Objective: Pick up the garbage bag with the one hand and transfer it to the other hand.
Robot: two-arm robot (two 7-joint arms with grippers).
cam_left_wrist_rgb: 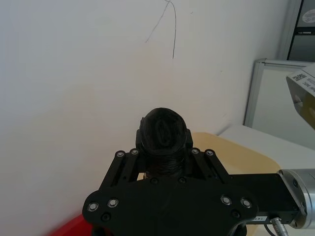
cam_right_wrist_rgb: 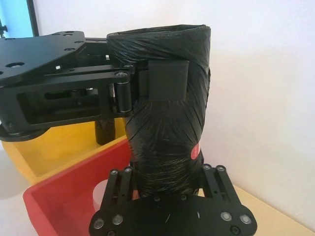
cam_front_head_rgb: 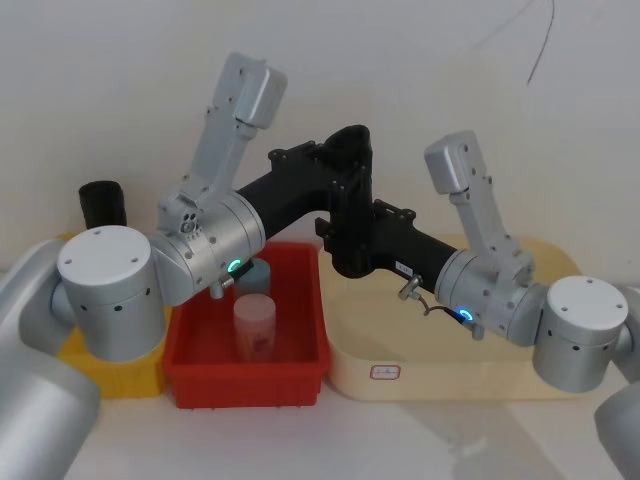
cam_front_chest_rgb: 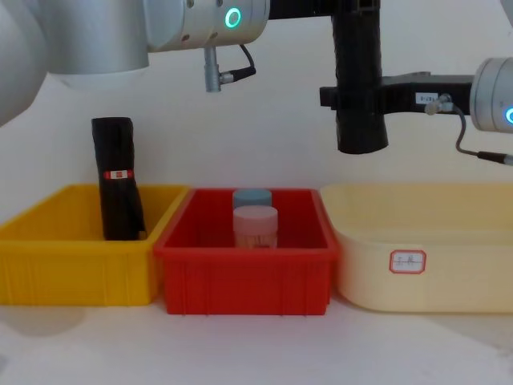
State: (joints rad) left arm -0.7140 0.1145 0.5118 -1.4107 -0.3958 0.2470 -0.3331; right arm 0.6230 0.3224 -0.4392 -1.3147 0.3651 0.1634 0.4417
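Standing in the red bin (cam_front_chest_rgb: 240,281) are two jars (cam_front_chest_rgb: 255,226); overhead, left claw (cam_front_head_rgb: 348,160) and right claw (cam_front_chest_rgb: 357,95) both clamp the garbage bag (cam_front_chest_rgb: 361,128).

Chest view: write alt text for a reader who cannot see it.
A black garbage bag roll hangs upright in mid-air, the left gripper on its top and the right gripper at its middle. Below sit a yellow bin, red bin and cream tray.

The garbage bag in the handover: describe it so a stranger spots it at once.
Look above where the red bin meets the cream tray. There the left gripper and right gripper both clamp an upright black roll, the bag, in mid-air. The other black roll leans in the yellow bin.
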